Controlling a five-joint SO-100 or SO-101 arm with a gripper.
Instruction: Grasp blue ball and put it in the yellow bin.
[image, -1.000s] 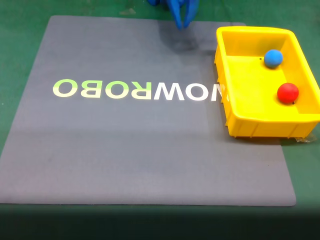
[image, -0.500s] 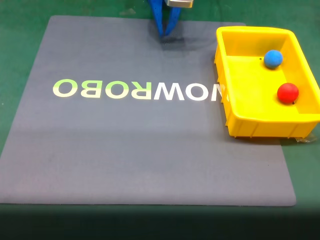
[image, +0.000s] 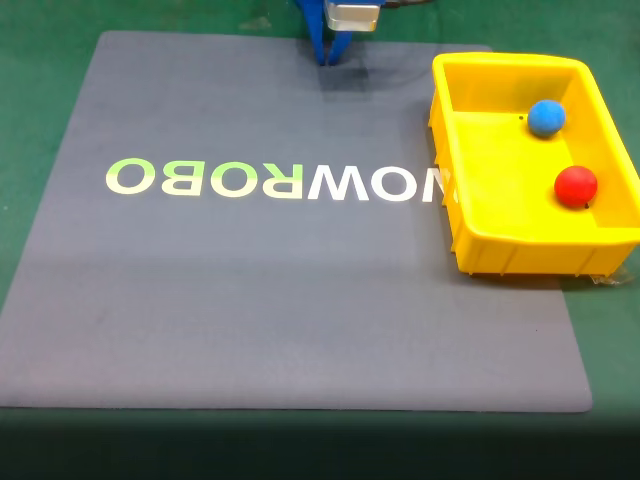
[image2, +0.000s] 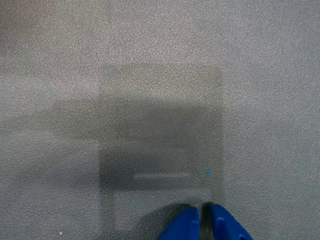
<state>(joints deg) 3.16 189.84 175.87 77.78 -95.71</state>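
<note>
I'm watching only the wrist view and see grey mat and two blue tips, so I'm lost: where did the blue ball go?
Observer: The blue ball lies inside the yellow bin, toward its far side in the fixed view.
Operator: Anything else in there?
Observer: A red ball, nearer the camera, apart from the blue one.
Operator: Where's the arm?
Observer: Its gripper hangs over the mat's far edge, left of the bin.

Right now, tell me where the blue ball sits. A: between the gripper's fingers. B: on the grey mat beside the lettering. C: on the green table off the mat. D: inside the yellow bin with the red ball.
D: in the fixed view the blue ball rests inside the yellow bin, near its far wall, apart from the red ball.
</note>
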